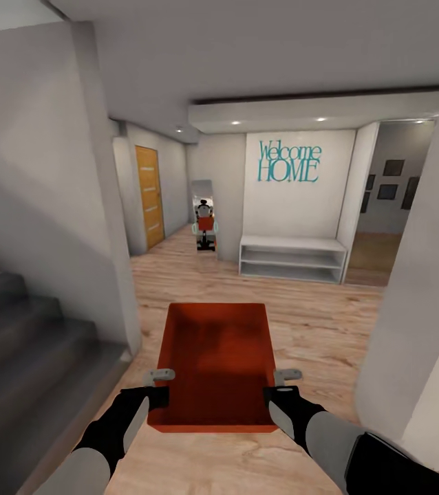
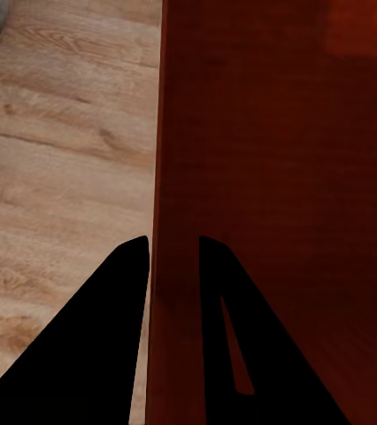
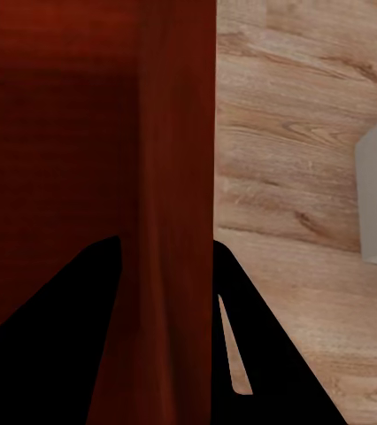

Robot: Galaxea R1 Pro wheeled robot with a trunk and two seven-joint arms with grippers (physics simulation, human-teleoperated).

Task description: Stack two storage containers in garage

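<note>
1. Bin: orange-red, open-topped, held level out front between both arms, above the light wood floor. Inside looks bare.
2. Left gripper: at the bin's left wall, near the close corner. Left wrist view: left gripper has one dark finger on each face of the wall, bin rim running between them. Clamped on the wall.
3. Right gripper: at the right wall, level with the left one. Right wrist view: right gripper fingers straddle the wall of the bin, one inside, one outside. Clamped likewise.
4. Surroundings, head view: hallway. Grey stairs on the left beside a white wall. Wooden door with pale strips further along on the left.
5. Straight ahead: narrow mirror showing a reflection of the robot with something red. Right of it, a white low shelf under teal "Welcome HOME" lettering.
6. White pillar close on the right; framed pictures on a grey wall beyond.
</note>
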